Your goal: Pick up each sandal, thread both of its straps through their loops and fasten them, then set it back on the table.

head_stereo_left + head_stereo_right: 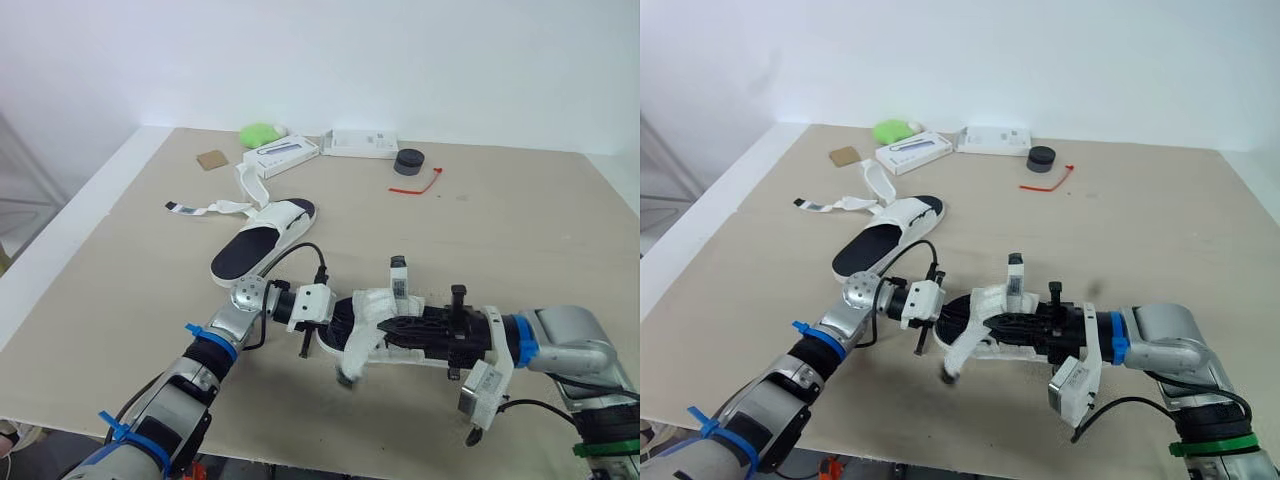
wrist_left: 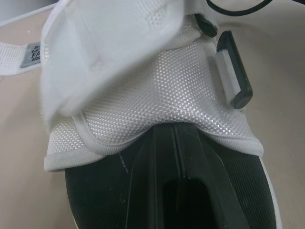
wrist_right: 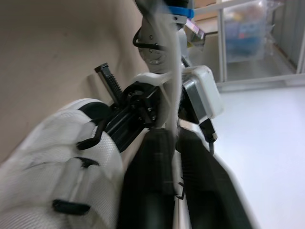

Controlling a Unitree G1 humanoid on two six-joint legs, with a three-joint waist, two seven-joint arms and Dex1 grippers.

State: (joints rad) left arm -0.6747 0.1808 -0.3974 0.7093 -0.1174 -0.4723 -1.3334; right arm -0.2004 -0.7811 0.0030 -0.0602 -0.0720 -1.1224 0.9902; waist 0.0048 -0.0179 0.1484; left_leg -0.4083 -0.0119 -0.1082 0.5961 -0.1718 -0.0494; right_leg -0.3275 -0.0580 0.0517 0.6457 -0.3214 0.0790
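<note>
A white sandal with a black insole (image 1: 372, 328) is held between my two grippers near the table's front edge. My left gripper (image 2: 174, 131) is shut, lying along the insole (image 2: 95, 191) with its tips under the white mesh upper (image 2: 157, 90). My right gripper (image 3: 171, 136) comes in from the other side and is shut on a white strap (image 3: 172, 71) of this sandal. The strap's loose end (image 1: 353, 362) hangs below the sandal. The second sandal (image 1: 265, 238) lies flat further back on the left, its two straps (image 1: 205, 209) unfastened and spread on the table.
Along the back of the tan table (image 1: 520, 240) lie a green object (image 1: 260, 133), two white boxes (image 1: 283, 155) (image 1: 360, 143), a brown card (image 1: 211, 159), a black round puck (image 1: 408, 161) and a red tie (image 1: 420, 183). The table's front edge (image 1: 300, 455) runs just below the grippers.
</note>
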